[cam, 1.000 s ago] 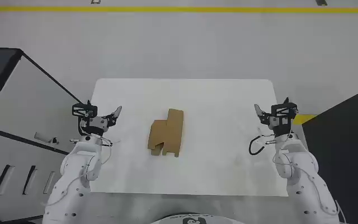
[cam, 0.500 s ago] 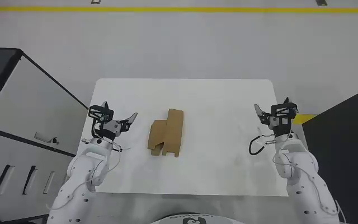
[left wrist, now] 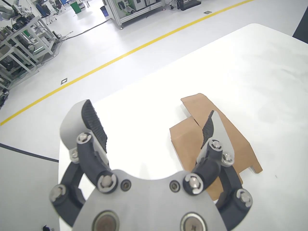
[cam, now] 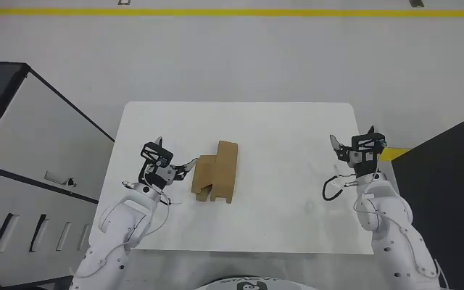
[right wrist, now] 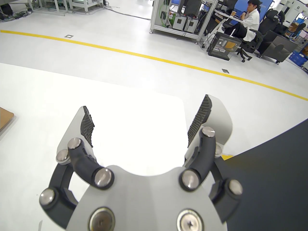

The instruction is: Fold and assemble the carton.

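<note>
Left gripper (left wrist: pixel 149 111): jaws wide, empty, one fingertip above the near edge of the carton (cam: pixel 217 174). Carton flat, mid-table (cam: pixel 290 130). Best: come in low, pinch one flap only, lift along crease. Right gripper (right wrist: pixel 146 111) open, empty, at table's edge; could brace.

Flat carton (cam: pixel 216 172) mid-table, broad table (cam: pixel 290 145) stretch toward right gripper (cam: pixel 353 139)

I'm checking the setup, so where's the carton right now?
Top view: the flat carton lies near the middle of the white table, a little toward the left arm, whose open tool is just beside its edge.
</note>
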Robot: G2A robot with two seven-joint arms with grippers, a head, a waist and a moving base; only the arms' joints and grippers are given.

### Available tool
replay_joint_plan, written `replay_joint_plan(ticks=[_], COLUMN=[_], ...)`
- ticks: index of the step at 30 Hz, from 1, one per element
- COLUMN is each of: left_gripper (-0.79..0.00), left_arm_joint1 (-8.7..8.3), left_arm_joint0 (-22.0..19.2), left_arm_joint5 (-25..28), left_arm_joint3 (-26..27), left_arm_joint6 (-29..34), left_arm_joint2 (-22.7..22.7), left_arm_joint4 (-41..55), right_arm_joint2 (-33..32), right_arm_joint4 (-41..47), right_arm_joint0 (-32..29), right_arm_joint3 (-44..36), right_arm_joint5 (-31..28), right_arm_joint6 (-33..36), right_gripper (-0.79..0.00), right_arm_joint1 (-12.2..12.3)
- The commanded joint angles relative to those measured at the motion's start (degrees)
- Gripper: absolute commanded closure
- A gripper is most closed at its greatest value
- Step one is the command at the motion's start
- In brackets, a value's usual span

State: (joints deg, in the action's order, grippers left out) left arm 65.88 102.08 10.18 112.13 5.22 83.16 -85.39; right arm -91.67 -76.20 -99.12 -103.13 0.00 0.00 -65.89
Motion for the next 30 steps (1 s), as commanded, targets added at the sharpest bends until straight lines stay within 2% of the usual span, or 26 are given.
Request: replay_joint_plan(ticks=[1,7,15,16,18,22,24,30], left_gripper=[-0.785,-0.785,-0.785,-0.785,-0.785,-0.785,-0.785,-0.785], left_arm_joint1=[-0.07,-0.18,-0.18,-0.28,-0.42,-0.34,0.08,0.08], left_arm_joint0=[0.18,2.45,2.45,2.18,2.51,3.24,3.20,3.20], left_arm_joint5=[0.87,0.62,0.62,0.16,-1.51,-8.44,-13.21,-13.21], left_arm_joint3=[0.10,-0.39,-0.39,-0.62,-1.26,-3.23,-3.52,-3.52], left_arm_joint6=[-0.70,-0.87,-0.87,-1.00,-2.32,-1.98,-0.65,-0.65], left_arm_joint2=[-0.69,-5.36,-5.36,-5.27,-6.44,-8.92,-9.69,-9.69], left_arm_joint4=[-1.97,-13.85,-13.85,-16.45,-23.22,-34.82,-34.59,-34.59], right_arm_joint2=[0.00,0.00,0.00,0.00,0.00,0.00,0.00,0.00], right_arm_joint4=[0.00,0.00,0.00,0.00,0.00,0.00,0.00,0.00], right_arm_joint0=[0.00,0.00,0.00,0.00,0.00,0.00,0.00,0.00], right_arm_joint3=[0.00,0.00,0.00,0.00,0.00,0.00,0.00,0.00], right_arm_joint5=[0.00,0.00,0.00,0.00,0.00,0.00,0.00,0.00], right_arm_joint6=[0.00,0.00,0.00,0.00,0.00,0.00,0.00,0.00], right_gripper=[-0.785,-0.785,-0.785,-0.785,-0.785,-0.785,-0.785,-0.785], right_arm_joint1=[0.00,0.00,0.00,0.00,0.00,0.00,0.00,0.00])
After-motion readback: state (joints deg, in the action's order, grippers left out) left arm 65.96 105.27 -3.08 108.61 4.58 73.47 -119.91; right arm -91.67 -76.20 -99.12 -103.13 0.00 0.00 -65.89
